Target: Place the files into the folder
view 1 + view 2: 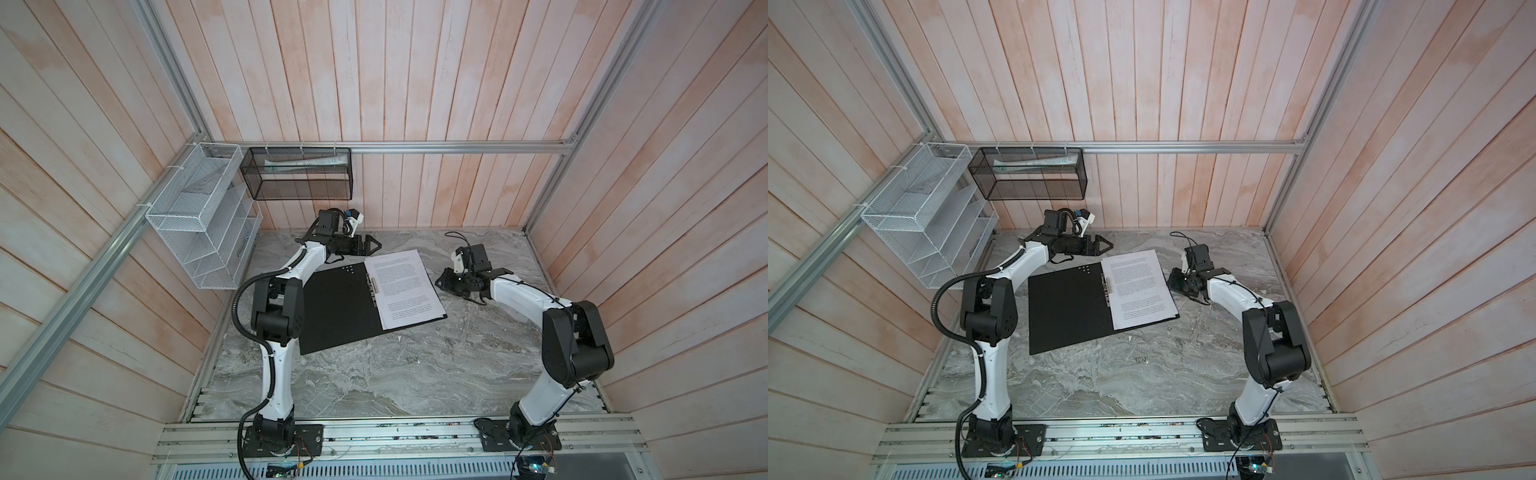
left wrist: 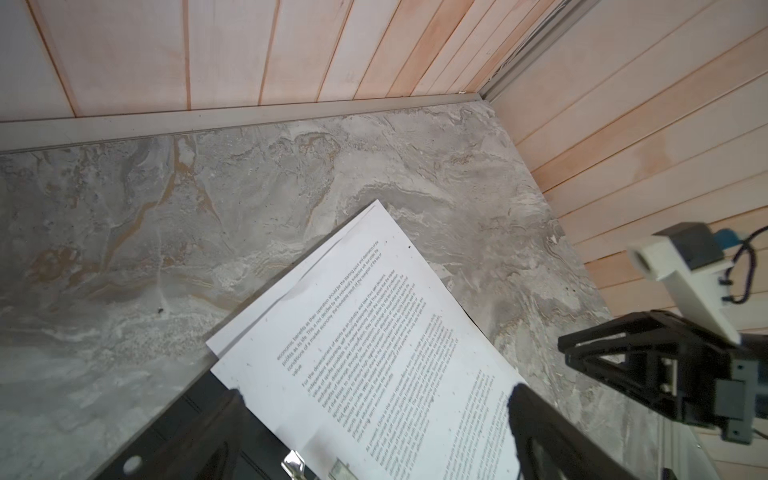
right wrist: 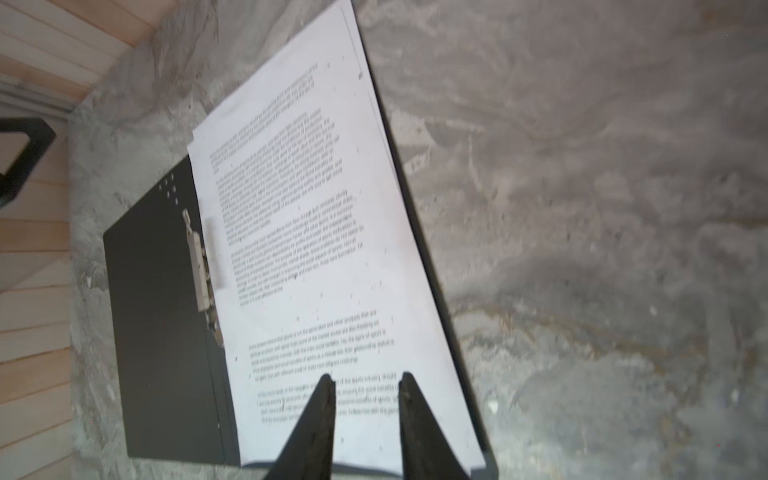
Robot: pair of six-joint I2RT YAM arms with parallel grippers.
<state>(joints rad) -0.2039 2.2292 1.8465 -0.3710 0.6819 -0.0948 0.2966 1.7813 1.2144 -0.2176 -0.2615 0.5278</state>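
Files [image 1: 401, 286] are lying in your open folder [image 1: 336, 309]; left gripper [image 1: 374, 245] is gaping, right gripper [image 3: 365, 380] is hovering part-open, both empty.

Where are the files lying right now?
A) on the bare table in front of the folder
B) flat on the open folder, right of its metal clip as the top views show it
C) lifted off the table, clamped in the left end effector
B: in both top views the files lie flat on the black inside of the open folder, just right of the metal clip.
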